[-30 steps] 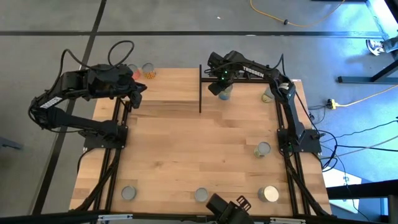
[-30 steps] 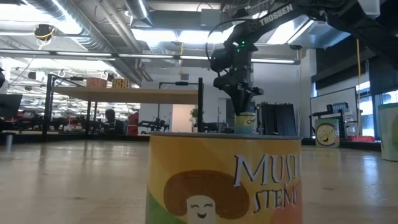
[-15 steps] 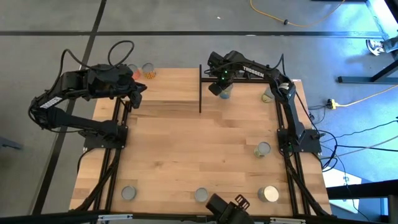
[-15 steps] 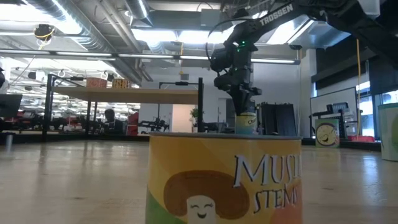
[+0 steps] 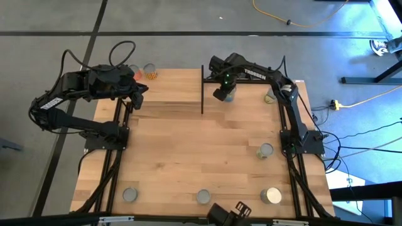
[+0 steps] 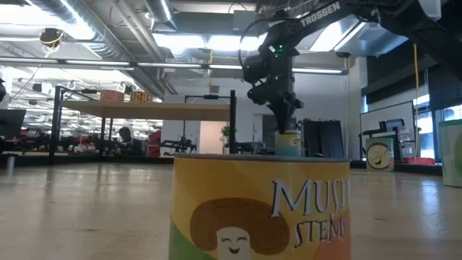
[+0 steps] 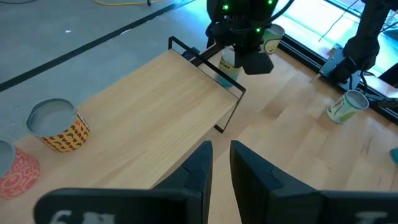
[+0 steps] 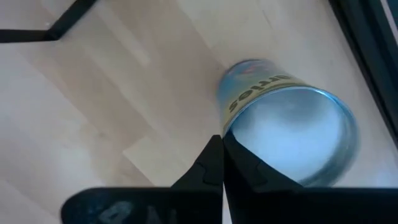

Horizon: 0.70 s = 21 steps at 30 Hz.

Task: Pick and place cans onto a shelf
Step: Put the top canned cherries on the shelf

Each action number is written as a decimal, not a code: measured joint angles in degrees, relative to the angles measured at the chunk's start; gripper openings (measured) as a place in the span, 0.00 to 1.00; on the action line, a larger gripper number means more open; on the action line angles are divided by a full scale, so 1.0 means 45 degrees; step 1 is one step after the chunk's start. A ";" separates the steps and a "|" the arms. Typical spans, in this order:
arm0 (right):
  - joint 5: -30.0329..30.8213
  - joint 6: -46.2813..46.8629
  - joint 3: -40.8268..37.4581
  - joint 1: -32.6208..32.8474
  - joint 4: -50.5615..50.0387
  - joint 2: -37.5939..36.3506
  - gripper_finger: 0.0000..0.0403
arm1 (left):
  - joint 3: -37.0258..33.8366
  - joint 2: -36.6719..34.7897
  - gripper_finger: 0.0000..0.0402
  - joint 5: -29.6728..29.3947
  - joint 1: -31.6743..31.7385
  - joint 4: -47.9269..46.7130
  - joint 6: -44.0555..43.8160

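My right gripper points down over a can with a blue-and-cream label, just right of the shelf's black upright. Its fingers are shut at the can's top. In the low view the nearer mushroom can hides this can's base. The shelf, a light-wood board, lies at the table's far side. A yellow can and a pink can stand at its left end. My left gripper hangs open above the shelf's left part, touching nothing. My right gripper comes from above, pointing down, and closes on the can's top rim at one side. One finger lies over the can's round top and the other is outside the wall. The fingertips hide the contact itself. I cannot tell whether the can is clear of the table.
Loose cans stand on the table: one at the far right, one at the right side, and three along the near edge. The mushroom can fills the low view's foreground.
My right gripper has shut at the can's rim and has turned a little about its own pointing line, staying over the can. My left arm has kept still.
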 joint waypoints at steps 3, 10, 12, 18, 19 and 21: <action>-0.0035 0.0014 0.0001 0.0080 -0.0185 -0.0366 0.00 | 0.0000 0.0004 0.12 0.0012 -0.0001 0.0000 0.0005; -0.0026 0.0092 0.0009 0.0097 -0.0593 -0.1309 0.00 | 0.0000 0.0005 0.12 0.0167 0.0003 -0.0001 0.0010; 0.0322 0.0173 0.0019 0.0144 -0.0632 -0.1574 0.00 | 0.0000 0.0005 0.12 0.0204 0.0003 -0.0005 0.0039; 0.1527 0.0473 0.0023 0.0313 -0.1656 -0.2462 0.00 | 0.0000 0.0004 0.12 0.0204 0.0003 -0.0009 0.0112; 0.1719 0.0559 0.0024 0.0350 -0.1770 -0.2612 0.00 | 0.0000 0.0005 0.12 0.0204 0.0003 -0.0005 0.0112; 0.2091 0.0801 0.0024 0.0440 -0.1983 -0.2935 0.00 | 0.0000 0.0005 0.12 0.0204 0.0003 -0.0010 0.0117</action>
